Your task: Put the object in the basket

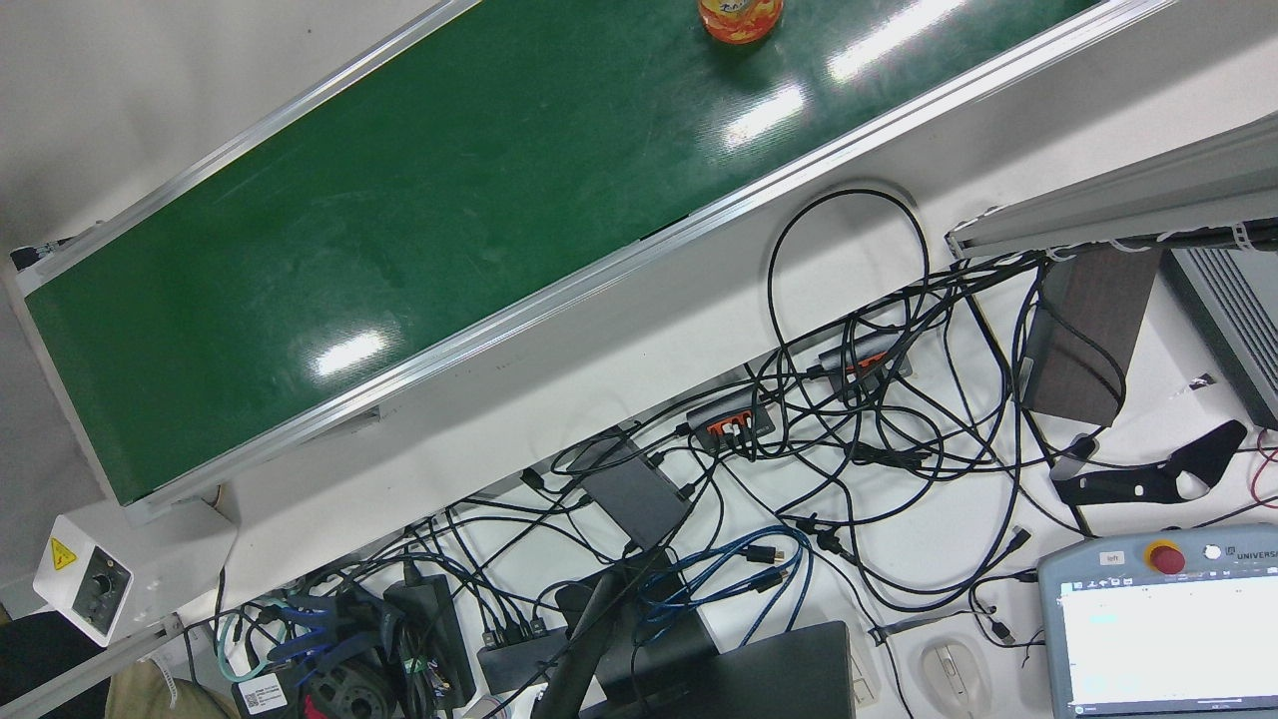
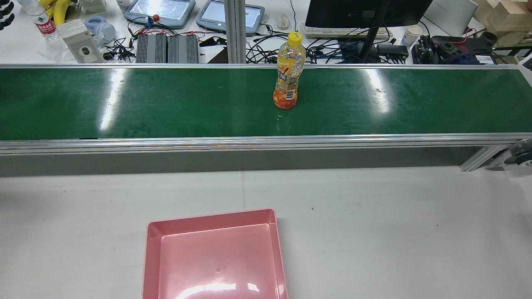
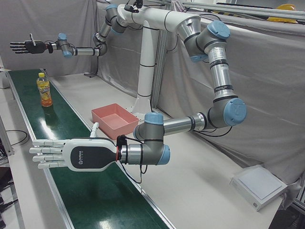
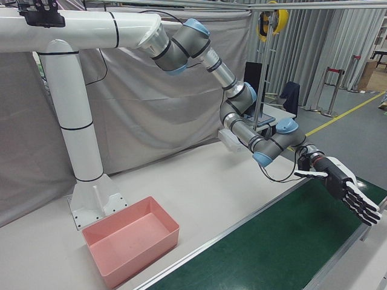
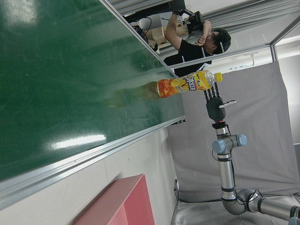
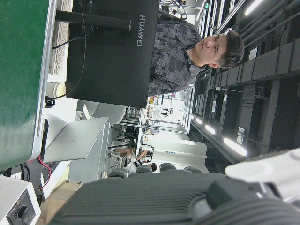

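An orange juice bottle [image 2: 287, 70] with a yellow cap stands upright on the green conveyor belt [image 2: 166, 104]; it also shows in the front view [image 1: 740, 18], the left-front view [image 3: 45, 89] and the left hand view [image 5: 187, 84]. The empty pink basket [image 2: 212, 218] sits on the white table in front of the belt [image 3: 112, 128] [image 4: 139, 257]. My left hand [image 3: 62, 155] is open and flat, hovering over the belt's near end, far from the bottle. My right hand [image 3: 28, 46] is open, high above the belt beyond the bottle [image 4: 341, 187] [image 5: 214, 105].
Behind the belt is a desk with a monitor [image 2: 365, 12], teach pendants [image 2: 160, 10], cables [image 1: 849, 439] and a post [image 2: 235, 31]. The white arm pedestal [image 4: 91, 199] stands behind the basket. People stand behind the desk.
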Controlling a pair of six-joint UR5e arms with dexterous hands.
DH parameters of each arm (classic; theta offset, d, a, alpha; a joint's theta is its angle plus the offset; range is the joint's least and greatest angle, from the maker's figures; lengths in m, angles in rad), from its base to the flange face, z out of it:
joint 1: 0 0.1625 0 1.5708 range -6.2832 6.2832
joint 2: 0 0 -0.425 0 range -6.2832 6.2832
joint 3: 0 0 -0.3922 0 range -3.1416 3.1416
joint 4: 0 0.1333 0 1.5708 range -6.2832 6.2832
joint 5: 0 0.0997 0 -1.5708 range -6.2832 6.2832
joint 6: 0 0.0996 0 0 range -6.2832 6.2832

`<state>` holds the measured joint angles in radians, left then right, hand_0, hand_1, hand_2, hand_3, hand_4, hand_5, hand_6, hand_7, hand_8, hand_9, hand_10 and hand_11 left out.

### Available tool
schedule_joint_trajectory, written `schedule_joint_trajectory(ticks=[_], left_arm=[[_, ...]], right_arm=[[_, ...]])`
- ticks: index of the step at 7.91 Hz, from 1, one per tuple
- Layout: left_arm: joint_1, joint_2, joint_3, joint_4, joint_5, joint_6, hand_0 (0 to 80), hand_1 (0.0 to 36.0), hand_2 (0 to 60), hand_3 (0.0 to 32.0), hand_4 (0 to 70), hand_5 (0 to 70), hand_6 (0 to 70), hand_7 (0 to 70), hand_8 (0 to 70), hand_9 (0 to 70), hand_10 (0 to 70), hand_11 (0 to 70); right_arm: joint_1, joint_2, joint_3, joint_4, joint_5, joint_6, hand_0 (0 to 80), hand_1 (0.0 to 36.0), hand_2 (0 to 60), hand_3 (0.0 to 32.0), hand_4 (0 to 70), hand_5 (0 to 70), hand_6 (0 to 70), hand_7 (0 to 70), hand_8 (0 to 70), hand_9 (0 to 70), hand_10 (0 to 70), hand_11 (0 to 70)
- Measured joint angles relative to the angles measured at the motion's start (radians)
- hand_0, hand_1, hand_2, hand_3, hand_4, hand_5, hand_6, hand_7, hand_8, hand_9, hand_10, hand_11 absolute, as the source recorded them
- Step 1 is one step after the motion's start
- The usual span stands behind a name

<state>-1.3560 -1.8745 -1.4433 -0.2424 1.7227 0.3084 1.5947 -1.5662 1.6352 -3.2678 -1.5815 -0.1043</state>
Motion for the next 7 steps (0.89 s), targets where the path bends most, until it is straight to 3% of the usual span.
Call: schedule_joint_trajectory(ticks=[7], left_arm=[[0.000,0.000,-0.006,0.001,0.000,0.000,53.9,2.7,0.0,0.4,4.2,0.0,0.0,0.0,0.0,0.0,0.0,0.0]], right_arm=[[0.000,0.000,0.000,0.000,0.000,0.001,0.0,0.0,0.0,0.0,0.0,0.0,0.0,0.0,0.0,0.0,0.0,0.0]])
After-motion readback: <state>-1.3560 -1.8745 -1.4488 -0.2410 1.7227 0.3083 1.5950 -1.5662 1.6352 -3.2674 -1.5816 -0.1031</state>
